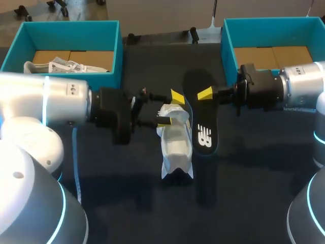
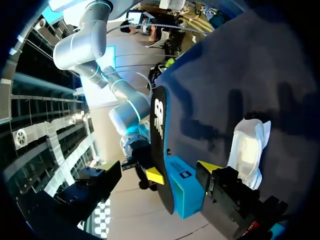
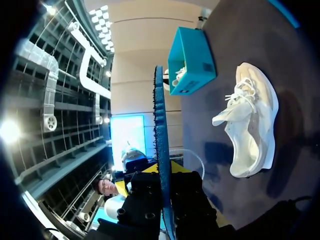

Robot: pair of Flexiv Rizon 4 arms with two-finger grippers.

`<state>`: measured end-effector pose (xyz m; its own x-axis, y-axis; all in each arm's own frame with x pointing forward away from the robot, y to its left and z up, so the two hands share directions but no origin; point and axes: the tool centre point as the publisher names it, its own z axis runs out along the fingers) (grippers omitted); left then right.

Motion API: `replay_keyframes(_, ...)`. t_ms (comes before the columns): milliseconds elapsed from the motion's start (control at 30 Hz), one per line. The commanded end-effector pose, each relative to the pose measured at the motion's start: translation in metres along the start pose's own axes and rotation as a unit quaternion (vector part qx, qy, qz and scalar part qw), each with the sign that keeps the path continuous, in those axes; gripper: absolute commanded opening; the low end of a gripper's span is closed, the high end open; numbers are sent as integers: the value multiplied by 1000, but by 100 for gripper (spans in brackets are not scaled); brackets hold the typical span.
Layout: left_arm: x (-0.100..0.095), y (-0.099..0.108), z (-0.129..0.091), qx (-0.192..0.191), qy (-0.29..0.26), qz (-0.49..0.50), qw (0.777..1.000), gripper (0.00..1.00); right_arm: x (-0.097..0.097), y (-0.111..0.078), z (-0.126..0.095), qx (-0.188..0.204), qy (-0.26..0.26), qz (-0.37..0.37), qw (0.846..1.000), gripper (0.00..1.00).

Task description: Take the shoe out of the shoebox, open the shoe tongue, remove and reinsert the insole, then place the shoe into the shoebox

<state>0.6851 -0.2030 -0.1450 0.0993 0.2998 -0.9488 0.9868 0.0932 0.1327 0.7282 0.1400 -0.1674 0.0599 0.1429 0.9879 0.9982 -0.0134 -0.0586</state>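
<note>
The white shoe (image 1: 175, 147) lies on the table between my arms, soft and light. My left gripper (image 1: 170, 109) is high above it, fingers spread wide. My right gripper (image 1: 204, 94) is clamped on the black insole (image 1: 202, 122) held up well above the shoe; it looks thin and floppy, so I'd keep pinching its edge.

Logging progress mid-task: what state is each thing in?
Shoe: lying on the table.
Insole: out of the shoe, held.
Left end effector: open.
Right end effector: shut on insole.
Left shoebox: open, another shoe inside.
Right shoebox: open.
</note>
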Motion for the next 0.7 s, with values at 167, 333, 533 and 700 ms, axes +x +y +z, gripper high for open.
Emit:
replay_keyframes(167, -26, 2, 2, 13, 56, 26, 998, 100, -8, 0, 3, 6, 3, 6, 1000, 0)
replay_keyframes(333, -31, 8, 2, 7, 115, 35, 993, 100, -7, -1, 2, 5, 2, 2, 1000, 0)
replay_keyframes(533, -36, 14, 1, 8, 162, 6, 987, 100, -7, -3, 2, 2, -1, 1, 1000, 0)
replay_keyframes(700, -41, 22, 3, -7, 208, -30, 978, 100, -7, -3, 3, 1, -1, 1, 1000, 0)
